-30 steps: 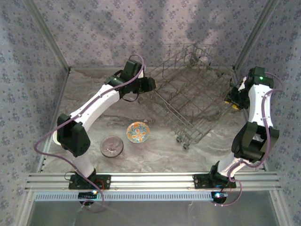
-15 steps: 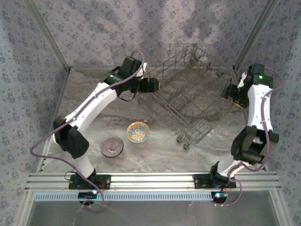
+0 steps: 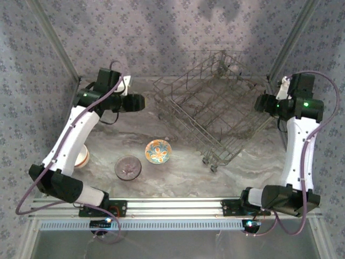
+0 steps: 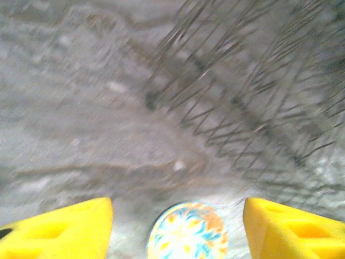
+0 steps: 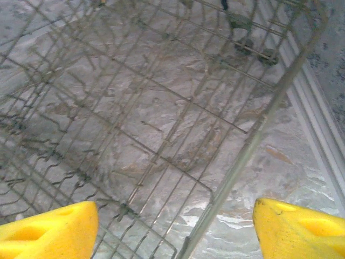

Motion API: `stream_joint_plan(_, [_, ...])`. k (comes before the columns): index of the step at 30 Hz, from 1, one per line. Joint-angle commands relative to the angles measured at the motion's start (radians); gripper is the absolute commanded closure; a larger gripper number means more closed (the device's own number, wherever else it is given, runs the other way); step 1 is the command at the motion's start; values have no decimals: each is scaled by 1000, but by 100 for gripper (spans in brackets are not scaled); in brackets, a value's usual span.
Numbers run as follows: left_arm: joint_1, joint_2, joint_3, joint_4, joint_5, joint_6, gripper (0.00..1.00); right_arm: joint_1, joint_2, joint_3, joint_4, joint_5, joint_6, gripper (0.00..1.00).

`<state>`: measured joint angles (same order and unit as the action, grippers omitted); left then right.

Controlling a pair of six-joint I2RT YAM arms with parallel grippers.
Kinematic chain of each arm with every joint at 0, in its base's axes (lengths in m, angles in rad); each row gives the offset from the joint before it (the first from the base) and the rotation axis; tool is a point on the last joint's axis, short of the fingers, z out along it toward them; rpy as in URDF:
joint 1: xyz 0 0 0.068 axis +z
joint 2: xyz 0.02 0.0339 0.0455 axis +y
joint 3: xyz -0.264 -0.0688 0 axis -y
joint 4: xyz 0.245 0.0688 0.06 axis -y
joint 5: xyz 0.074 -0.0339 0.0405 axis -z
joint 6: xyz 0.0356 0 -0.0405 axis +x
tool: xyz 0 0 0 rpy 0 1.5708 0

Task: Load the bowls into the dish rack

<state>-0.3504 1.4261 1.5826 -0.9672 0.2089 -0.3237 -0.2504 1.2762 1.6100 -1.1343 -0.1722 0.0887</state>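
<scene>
The left tool (image 3: 141, 102) has swung from the rack (image 3: 210, 113) toward nine o'clock, uncovering a bowl (image 3: 82, 157); the right arm (image 3: 299, 135) has bent more.

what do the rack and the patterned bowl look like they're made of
Rack: thin metal wire, dull grey, maybe coated; the table shows through its open grid. Patterned bowl: glazed ceramic or plastic, can't tell which; smooth with a bright printed pattern.
</scene>
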Motion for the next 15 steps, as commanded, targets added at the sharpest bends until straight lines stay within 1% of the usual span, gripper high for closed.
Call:
stream_joint_plan(1, [22, -14, -122, -110, 8, 83, 38, 90, -32, 43, -44, -42, -15, 25])
stream_joint_plan(6, [17, 8, -273, -96, 112, 96, 42, 292, 5, 93, -54, -24, 0, 27])
stream_joint_plan(8, [-1, 34, -328, -79, 124, 105, 44, 381, 24, 107, -37, -18, 22, 29])
stream_joint_plan(10, [-19, 58, -364, -56, 113, 110, 46, 457, 43, 133, -39, -15, 32, 31])
stream_joint_plan(12, [-35, 79, -380, -33, 114, 110, 47, 537, 61, 165, -48, -5, 38, 34])
stream_joint_plan(15, [-49, 100, -386, 2, 126, 92, 47, 665, 78, 202, -55, 2, 69, 44])
